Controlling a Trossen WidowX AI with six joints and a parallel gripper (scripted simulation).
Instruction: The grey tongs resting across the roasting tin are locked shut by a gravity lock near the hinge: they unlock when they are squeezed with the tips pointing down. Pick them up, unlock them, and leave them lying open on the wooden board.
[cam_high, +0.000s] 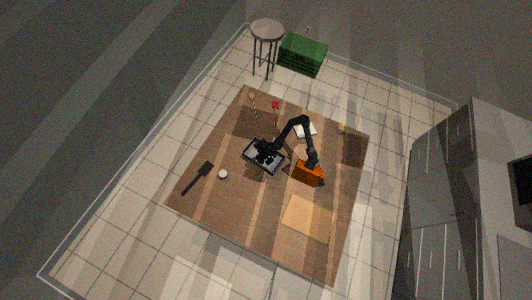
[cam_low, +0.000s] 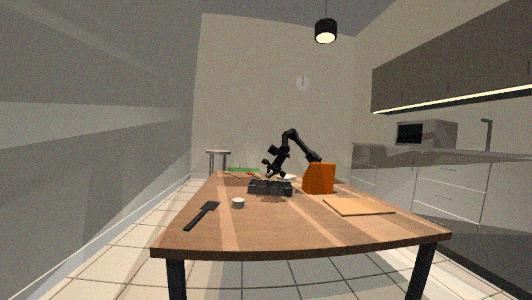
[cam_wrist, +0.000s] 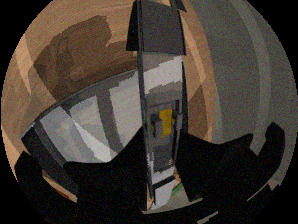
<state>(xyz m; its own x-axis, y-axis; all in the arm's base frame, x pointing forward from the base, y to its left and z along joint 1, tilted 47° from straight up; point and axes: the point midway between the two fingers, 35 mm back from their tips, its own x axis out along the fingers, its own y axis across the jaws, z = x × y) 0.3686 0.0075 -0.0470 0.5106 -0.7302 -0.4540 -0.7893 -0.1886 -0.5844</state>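
Fingers (cam_high: 265, 159) (cam_low: 270, 175) clamped on tongs (cam_wrist: 162, 75), above roasting tin (cam_high: 255, 149) (cam_low: 270, 188) (cam_wrist: 107, 117), likely for lifting and squeezing lock free. Wooden board (cam_high: 307, 218) (cam_low: 357, 206), beyond orange block (cam_high: 306, 172) (cam_low: 319, 178) from tin, probably sited as laying-down spot. Tips' direction unclear.

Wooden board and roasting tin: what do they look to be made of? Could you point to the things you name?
Wooden board (cam_high: 307, 219) (cam_low: 357, 206): probably light wood, matt, judging by its even tan colour without gloss; grain is too fine to make out.

Roasting tin (cam_high: 275, 171) (cam_low: 270, 188) (cam_wrist: 85, 127): likely metal, with dark walls and a paler grey floor; the bands of light across that floor could be reflections or just cast light, so its sheen is uncertain.
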